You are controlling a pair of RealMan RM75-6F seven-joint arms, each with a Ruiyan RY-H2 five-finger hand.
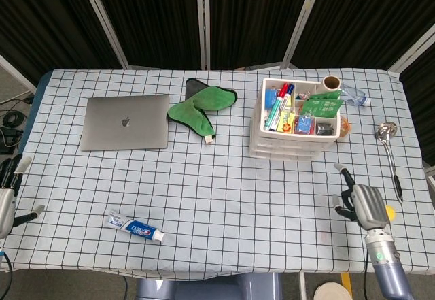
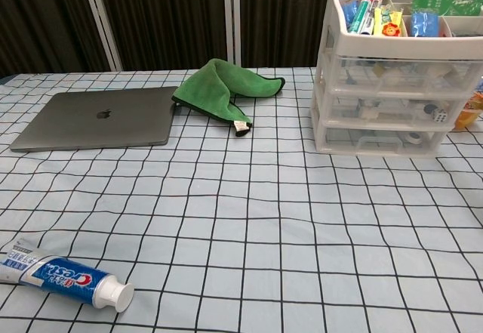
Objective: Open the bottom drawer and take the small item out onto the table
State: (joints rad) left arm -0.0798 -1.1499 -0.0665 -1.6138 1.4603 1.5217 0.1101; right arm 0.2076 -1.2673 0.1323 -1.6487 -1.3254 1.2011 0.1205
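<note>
Item: three-tier clear plastic drawer unit (image 2: 392, 95), white-framed, standing on the far right of the checked table (image 1: 224, 198); its open top tray is packed with markers and packets. Bottom drawer (image 2: 376, 141) fully shut, front flush with the tiers above, a moulded pull at its centre; through the translucent wall a pale roll-like shape shows at the right end, probably the small item, though its identity cannot be told. Step in hand: approach, with nothing yet touched. Right hand (image 1: 360, 201) sits over the near right part of the table, well apart from the unit and nearer than it, turned partly side-on, one finger pointing toward the drawers, the others somewhat curled; it holds nothing, but whether it counts as spread or closed cannot be told from this angle. Left hand (image 1: 8, 194) at the near left edge, partly out of view, fingers apart, empty. Neither hand shows in the chest view. Next move, by judgement: carry the right hand forward and low to the bottom pull, hook the fingers behind it and draw straight toward the near edge; the light unit may slide, so bracing could be needed. Also present: closed laptop (image 1: 125, 122), green cloth (image 1: 199, 108), toothpaste tube (image 1: 134, 226), ladle (image 1: 387, 143).
</note>
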